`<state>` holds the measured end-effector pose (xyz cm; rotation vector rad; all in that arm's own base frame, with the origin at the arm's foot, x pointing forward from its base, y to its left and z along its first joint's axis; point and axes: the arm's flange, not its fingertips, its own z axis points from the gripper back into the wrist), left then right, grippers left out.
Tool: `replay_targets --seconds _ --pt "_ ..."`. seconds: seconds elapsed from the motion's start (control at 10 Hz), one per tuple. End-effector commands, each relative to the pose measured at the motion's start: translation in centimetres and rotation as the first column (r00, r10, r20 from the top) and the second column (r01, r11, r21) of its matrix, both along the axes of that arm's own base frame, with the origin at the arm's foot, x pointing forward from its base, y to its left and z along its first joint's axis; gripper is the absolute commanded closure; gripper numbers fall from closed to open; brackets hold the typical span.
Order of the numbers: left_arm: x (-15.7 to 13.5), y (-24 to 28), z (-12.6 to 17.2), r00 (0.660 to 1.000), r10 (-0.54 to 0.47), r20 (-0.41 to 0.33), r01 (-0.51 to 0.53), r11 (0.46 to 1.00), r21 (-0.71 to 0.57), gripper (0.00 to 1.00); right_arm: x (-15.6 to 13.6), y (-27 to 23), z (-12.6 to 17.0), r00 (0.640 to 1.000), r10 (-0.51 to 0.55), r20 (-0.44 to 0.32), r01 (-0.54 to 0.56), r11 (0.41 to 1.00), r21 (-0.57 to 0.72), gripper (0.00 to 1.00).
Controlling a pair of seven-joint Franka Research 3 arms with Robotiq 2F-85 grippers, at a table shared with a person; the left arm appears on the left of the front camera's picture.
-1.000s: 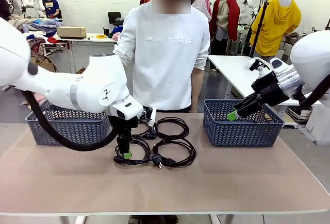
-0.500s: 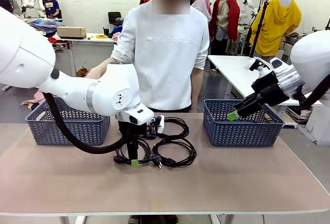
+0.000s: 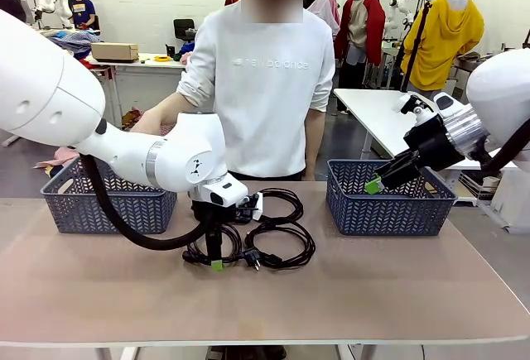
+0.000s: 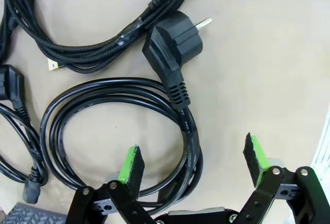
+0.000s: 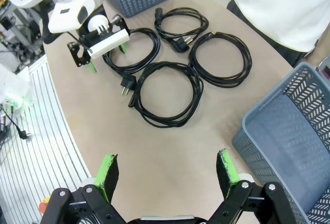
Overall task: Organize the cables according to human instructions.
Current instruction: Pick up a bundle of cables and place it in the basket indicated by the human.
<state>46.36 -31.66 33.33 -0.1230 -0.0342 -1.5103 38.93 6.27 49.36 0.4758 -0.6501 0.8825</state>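
The four cables [image 3: 269,226] sit bunched mid-table, a bit toward the far edge, between the left basket [image 3: 108,203] and the right basket [image 3: 389,211]. The left gripper [image 4: 193,162] is down over the front-left coil [image 4: 188,131] with its jaws spread wide. One green pad [image 4: 131,165] is inside the loop and the other outside, so nothing's grabbed. The right gripper [image 3: 374,184] hangs spread open and empty high over the table, on the near side of the right basket.
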Motion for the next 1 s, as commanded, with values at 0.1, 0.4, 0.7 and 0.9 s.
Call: replay_targets --seconds 0.1,0.4,0.7,0.9 --pt "0.4 -0.6 -0.2 0.999 0.013 0.039 -0.014 1.000 0.021 0.00 0.4 0.0 -0.1 1.000 0.020 0.022 -0.021 0.999 0.025 0.00" --pt "0.4 -0.8 -0.7 0.999 0.015 0.035 -0.016 0.999 0.035 0.00 0.4 0.0 -0.1 1.000 0.020 0.022 -0.021 0.999 0.025 0.00" --pt "0.5 -1.1 -1.4 1.000 0.013 0.028 -0.014 0.999 0.037 0.00 0.4 0.0 -0.1 1.000 0.020 0.022 -0.021 0.999 0.025 0.00" --pt "0.5 -1.2 -1.5 0.999 0.006 0.033 -0.007 0.999 0.036 0.20 0.4 0.0 -0.1 1.000 0.020 0.022 -0.021 0.999 0.025 0.00"
